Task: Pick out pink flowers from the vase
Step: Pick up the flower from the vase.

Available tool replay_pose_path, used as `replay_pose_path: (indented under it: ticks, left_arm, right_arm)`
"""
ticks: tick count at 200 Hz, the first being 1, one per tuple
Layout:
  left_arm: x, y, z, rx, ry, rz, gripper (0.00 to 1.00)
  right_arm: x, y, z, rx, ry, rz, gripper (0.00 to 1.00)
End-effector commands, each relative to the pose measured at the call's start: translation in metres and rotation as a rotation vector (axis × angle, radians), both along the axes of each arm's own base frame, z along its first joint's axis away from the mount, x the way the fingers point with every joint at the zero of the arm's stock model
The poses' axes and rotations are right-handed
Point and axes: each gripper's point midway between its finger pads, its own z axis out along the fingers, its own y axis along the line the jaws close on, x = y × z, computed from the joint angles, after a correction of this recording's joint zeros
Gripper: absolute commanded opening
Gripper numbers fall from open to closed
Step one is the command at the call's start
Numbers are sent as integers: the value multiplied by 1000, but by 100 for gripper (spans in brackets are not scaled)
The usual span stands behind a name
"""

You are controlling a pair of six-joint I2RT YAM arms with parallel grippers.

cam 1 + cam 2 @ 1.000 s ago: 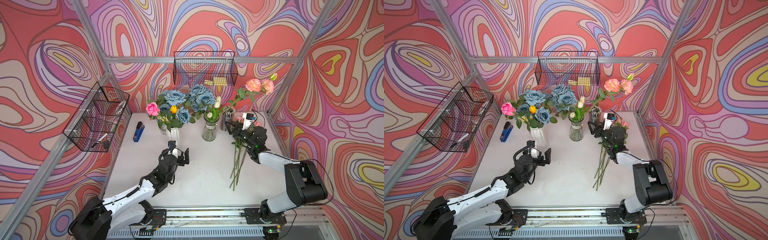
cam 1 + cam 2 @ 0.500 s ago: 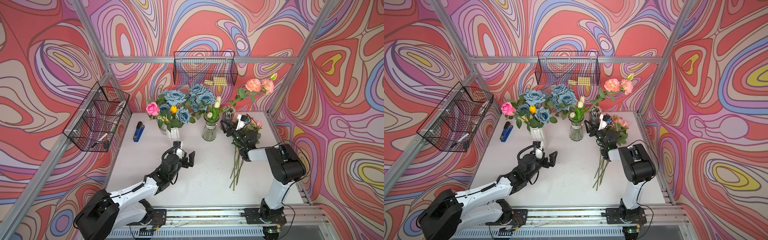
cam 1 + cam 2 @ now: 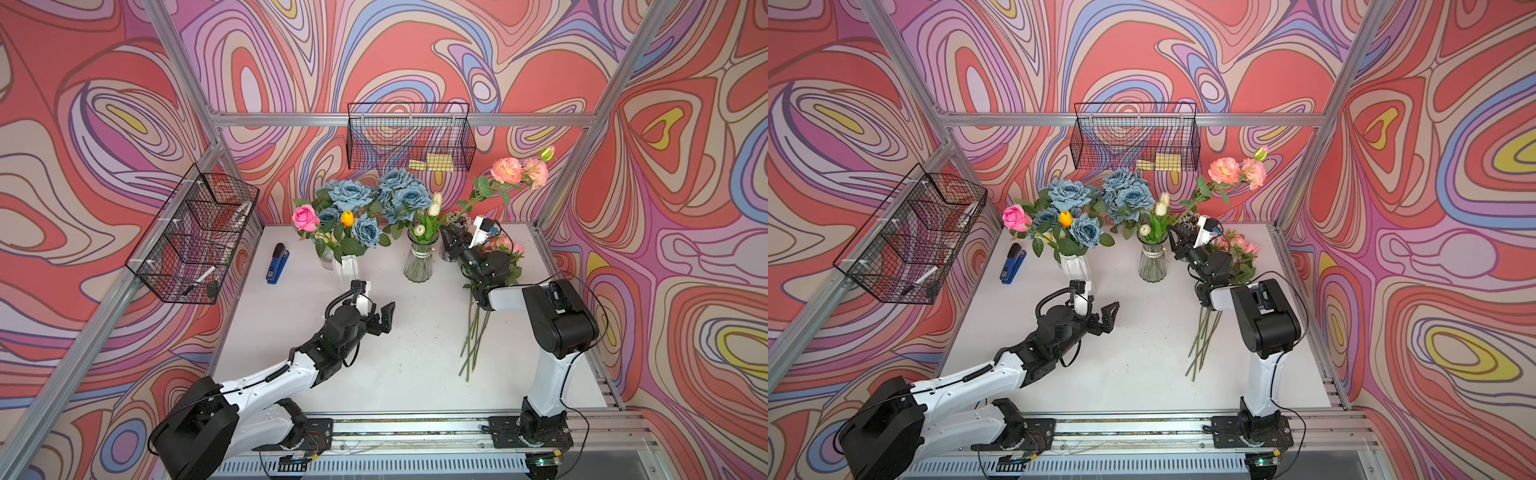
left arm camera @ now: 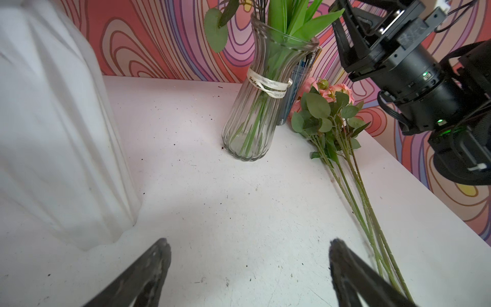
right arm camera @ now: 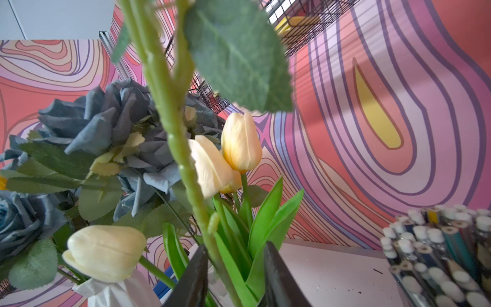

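**Partway: one bunch out, two pinks still in vases.**

The right claw [image 5: 236, 248] stands half-open astride the stem of the tall pink flower [image 3: 507, 170], not pinching it as far as I can see. The glass vase [image 3: 419, 262] holding that stem is just beside the claw. The picked pink flowers [image 3: 473, 332] lie on the table [image 3: 407, 374] beneath its arm. The left claw [image 4: 249, 243] gapes wide and empty, just beside the white vase [image 3: 347, 266], where a pink rose [image 3: 305, 218] remains.

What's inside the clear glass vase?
Green tulip stems and leaves, cream tulips on top, plus one long pink flower stem leaning out. Where that stem ends inside is hidden by leaves.
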Motion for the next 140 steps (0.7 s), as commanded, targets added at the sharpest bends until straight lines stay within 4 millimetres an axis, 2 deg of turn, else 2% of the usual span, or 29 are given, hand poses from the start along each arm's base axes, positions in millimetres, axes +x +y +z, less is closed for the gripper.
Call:
replay_pose_path:
  ticks: [1, 38, 53, 61, 63, 67, 97, 140]
  left_arm:
    - [1, -3, 15, -13, -20, -8, 88]
    - [4, -2, 21, -28, -34, 17, 83]
    - [7, -6, 32, -57, -53, 10, 82]
    - [7, -8, 29, -52, -48, -1, 82]
    - [10, -12, 42, -68, -68, -5, 82]
    - [12, -14, 47, -72, -77, -11, 82]
    - [21, -20, 64, -76, -99, 0, 85]
    - [35, -49, 103, -12, -209, -100, 91]
  right_arm:
    - [1, 6, 5, 27, -14, 22, 27]
    - [-2, 10, 13, 7, -22, 35, 13]
    - [-3, 11, 15, -11, -20, 32, 6]
    - [-4, 11, 17, -18, -20, 32, 3]
    - [-3, 11, 17, -21, -21, 30, 2]
    - [-4, 12, 18, -25, -22, 32, 0]
    - [-4, 12, 28, -68, -34, 24, 0]
    - [-2, 15, 50, -200, -61, 0, 0]
